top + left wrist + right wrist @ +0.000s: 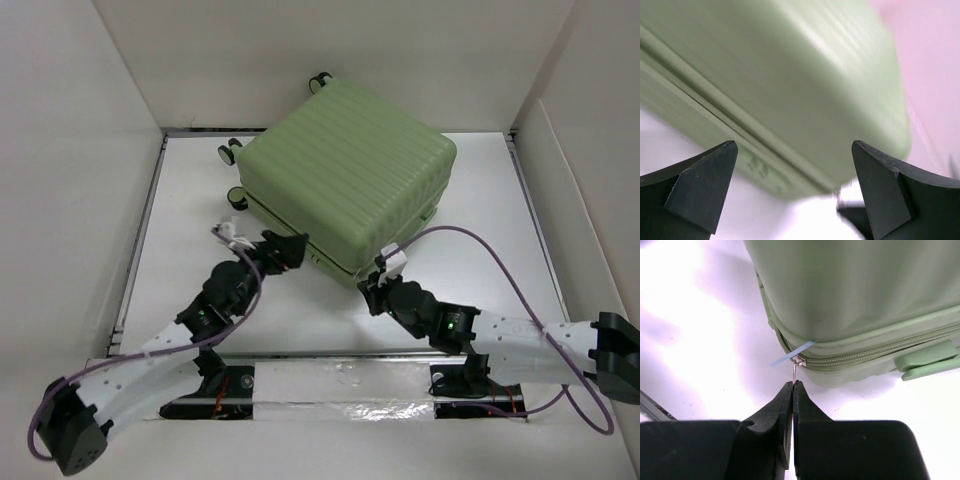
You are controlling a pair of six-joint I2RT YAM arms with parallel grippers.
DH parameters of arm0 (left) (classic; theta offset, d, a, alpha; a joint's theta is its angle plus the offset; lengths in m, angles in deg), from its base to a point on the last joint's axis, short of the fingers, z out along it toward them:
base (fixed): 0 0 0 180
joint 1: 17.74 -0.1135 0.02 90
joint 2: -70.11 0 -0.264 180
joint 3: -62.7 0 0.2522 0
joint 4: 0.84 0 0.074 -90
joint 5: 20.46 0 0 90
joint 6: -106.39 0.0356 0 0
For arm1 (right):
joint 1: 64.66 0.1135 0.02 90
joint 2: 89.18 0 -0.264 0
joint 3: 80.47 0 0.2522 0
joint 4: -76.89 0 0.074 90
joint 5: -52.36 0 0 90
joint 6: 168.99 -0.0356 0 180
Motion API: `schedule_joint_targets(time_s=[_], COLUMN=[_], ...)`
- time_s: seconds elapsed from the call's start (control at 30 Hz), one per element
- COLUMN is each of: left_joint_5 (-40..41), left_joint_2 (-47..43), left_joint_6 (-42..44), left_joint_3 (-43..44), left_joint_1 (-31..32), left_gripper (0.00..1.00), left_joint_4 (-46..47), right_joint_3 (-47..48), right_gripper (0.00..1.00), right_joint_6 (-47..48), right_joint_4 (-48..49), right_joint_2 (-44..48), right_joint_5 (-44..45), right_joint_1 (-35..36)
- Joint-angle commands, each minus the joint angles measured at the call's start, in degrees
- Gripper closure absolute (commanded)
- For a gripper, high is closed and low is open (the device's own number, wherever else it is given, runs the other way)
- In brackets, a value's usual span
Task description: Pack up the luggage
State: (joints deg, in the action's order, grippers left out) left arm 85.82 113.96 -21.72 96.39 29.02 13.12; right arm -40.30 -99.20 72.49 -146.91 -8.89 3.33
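Note:
The luggage (pixel 345 170), a light green ribbed hard-shell suitcase, lies closed on the white table with its black wheels toward the back left. My right gripper (pixel 793 384) is shut on the metal zipper pull (pixel 795 371) at the suitcase's near corner; a thin blue strip (pixel 790 354) sticks out beside the slider. In the top view the right gripper (pixel 372 288) is at that corner. My left gripper (pixel 290 250) is open and empty, close against the suitcase's near side. The left wrist view shows the green shell (pixel 790 85), blurred, between the spread fingers (pixel 700 185).
White walls enclose the table on the left, back and right. The suitcase wheels (pixel 232 152) sit near the back left. A green carry handle (pixel 930 362) sticks out on the suitcase side. A purple cable (pixel 500 260) loops above the right arm.

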Motion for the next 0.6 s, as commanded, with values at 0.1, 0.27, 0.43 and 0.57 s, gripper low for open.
schedule_joint_targets(time_s=[0.1,0.27,0.43,0.57], left_joint_5=[10.64,-5.77,-24.8,-27.51], left_joint_2=[-6.24,5.78,30.08,40.15], left_joint_6=[-5.57,-13.81,-19.74,-17.44], left_joint_3=[8.46,15.84,30.9,39.48], left_joint_1=[-17.55,-40.66,-54.14,-55.64], left_gripper=[0.01,0.01,0.13,0.1], left_joint_4=[-10.51,-2.01,-0.37,-3.92], right_joint_3=[-1.19,-1.72,-1.98,-2.59], right_gripper=[1.0,1.0,1.0,1.0], right_joint_6=[-2.03,-1.15,-0.1,0.78], right_joint_4=[1.98,1.36,1.88,2.15], right_joint_2=[5.08,5.44,5.44,6.67], right_joint_5=[-5.2,-6.69,-7.83,-8.27], right_joint_1=[1.63,1.62,1.62,1.62])
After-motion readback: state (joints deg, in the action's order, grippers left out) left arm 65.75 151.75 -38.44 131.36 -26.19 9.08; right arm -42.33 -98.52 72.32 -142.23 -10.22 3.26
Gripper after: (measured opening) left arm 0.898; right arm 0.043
